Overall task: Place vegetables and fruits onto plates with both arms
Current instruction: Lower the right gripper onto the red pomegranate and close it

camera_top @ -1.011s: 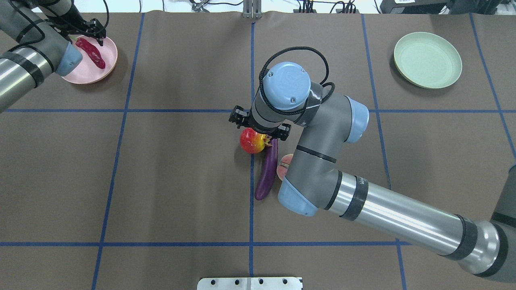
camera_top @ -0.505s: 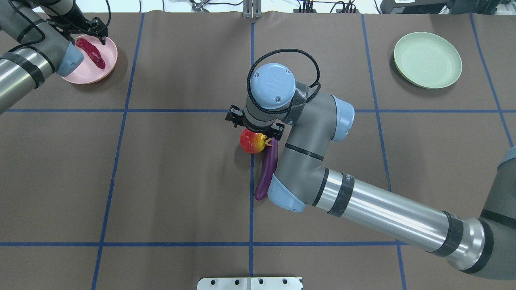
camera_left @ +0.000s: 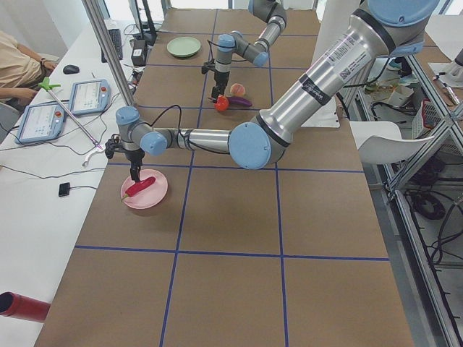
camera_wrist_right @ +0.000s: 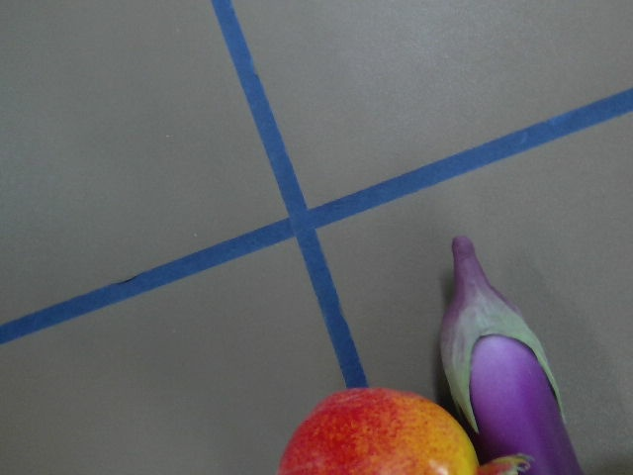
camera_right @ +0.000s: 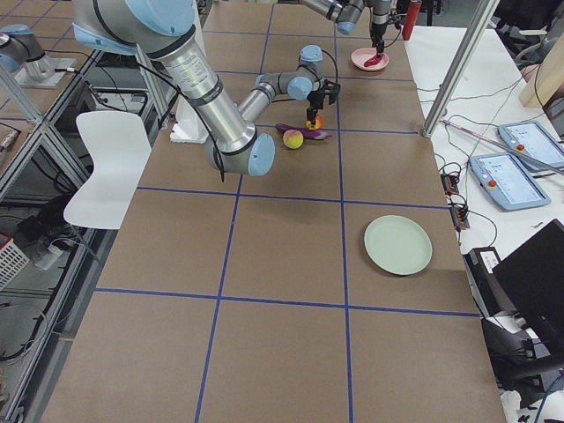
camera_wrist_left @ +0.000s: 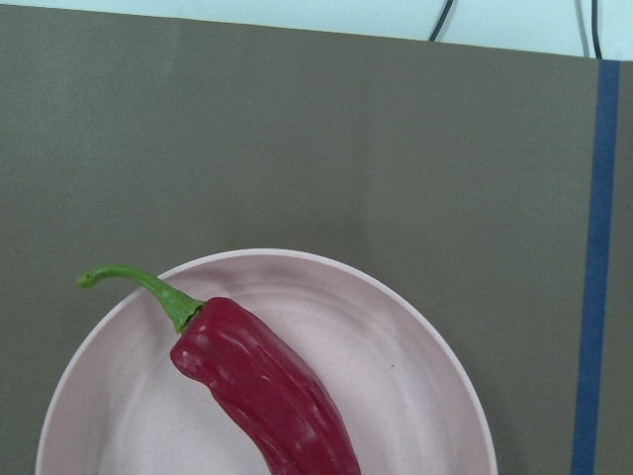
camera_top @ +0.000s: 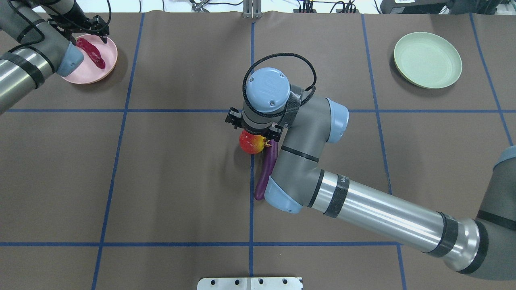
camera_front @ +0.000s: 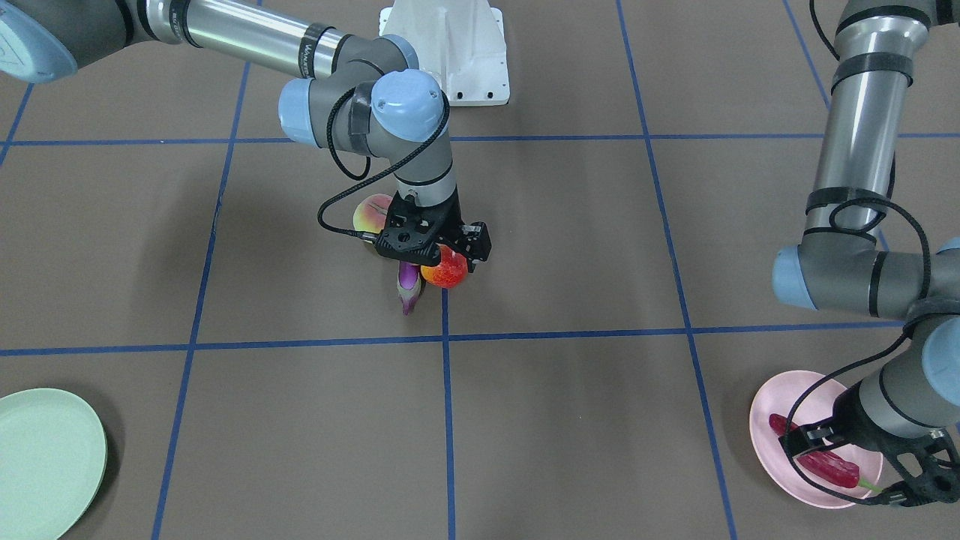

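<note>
Left gripper (camera_front: 840, 469) is hovering over the pink plate (camera_front: 765, 409) at the far left of the table, fingers spread wide, one on either side of the chili (camera_wrist_left: 262, 396). The chili is lying flat on that plate. Right gripper (camera_front: 439, 259) is sitting low, directly over the red-orange fruit (camera_front: 448, 275) at table centre. Its fingers are spread wide, so they're not clamping the fruit. Eggplant (camera_top: 267, 171) is lying just right of the fruit, stem end pointing far. Peach (camera_front: 369, 214) is sitting just right of the eggplant. Green plate (camera_top: 427, 60) is sitting far right, well apart from both grippers.
</note>
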